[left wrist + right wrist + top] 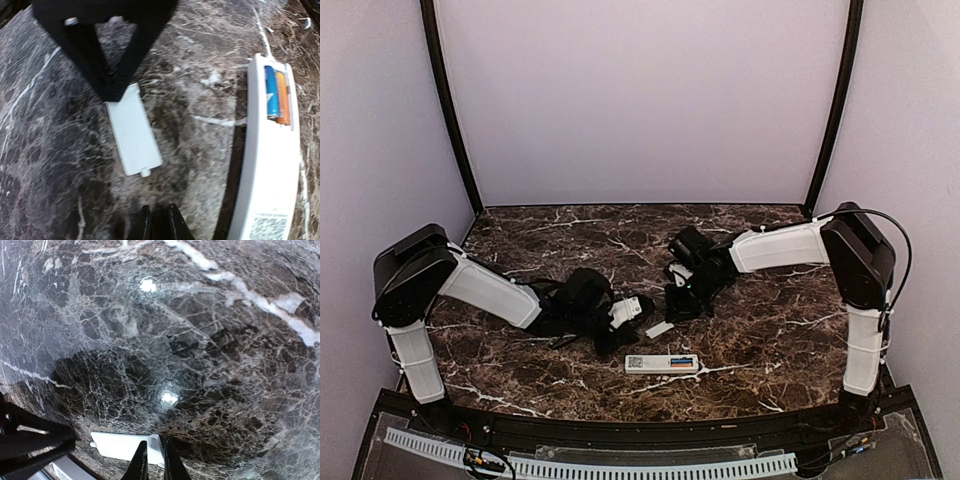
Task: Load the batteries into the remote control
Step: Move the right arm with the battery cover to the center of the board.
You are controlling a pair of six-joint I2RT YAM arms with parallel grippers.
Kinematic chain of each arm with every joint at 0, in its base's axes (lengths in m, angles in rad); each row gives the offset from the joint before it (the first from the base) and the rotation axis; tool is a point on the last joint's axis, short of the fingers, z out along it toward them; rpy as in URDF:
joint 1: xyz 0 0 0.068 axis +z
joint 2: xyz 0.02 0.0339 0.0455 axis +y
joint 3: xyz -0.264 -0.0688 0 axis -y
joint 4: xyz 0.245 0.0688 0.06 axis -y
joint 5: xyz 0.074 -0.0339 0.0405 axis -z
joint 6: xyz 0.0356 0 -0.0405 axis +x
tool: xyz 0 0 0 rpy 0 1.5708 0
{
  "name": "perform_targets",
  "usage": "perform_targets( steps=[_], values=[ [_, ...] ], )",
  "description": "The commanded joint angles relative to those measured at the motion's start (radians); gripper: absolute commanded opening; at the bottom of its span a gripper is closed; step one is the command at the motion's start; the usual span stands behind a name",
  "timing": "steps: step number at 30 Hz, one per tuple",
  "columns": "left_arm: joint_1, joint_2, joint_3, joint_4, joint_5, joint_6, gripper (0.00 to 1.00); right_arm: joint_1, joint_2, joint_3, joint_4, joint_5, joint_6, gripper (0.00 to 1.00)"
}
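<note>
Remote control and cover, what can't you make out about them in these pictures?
Remote control: button face turned down to the table, every view.
Cover: far end hidden under the right gripper, left wrist view; pinched or only pressed, unclear.
Batteries: too small in the top view to read markings.
Right wrist view: remote cut off by the bottom edge.

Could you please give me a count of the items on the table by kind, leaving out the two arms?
remote control: 1
batteries: 2, the blue battery and the orange battery, both lying in its open compartment
pale-grey cover: 1
Total: 4
</note>
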Motion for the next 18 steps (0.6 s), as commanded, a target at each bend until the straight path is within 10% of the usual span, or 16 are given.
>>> perform_targets(
  steps=[1, 18],
  values=[
    [-0.031, 0.03, 0.009, -0.005, 0.06, 0.007, 0.11, 0.008, 0.005, -0.031, -0.063, 0.012, -0.072, 0.12],
    [-0.03, -0.118, -0.043, -0.147, -0.126, -0.073, 0.11, 0.111, 0.113, 0.039, -0.024, -0.032, -0.102, 0.07]
  ],
)
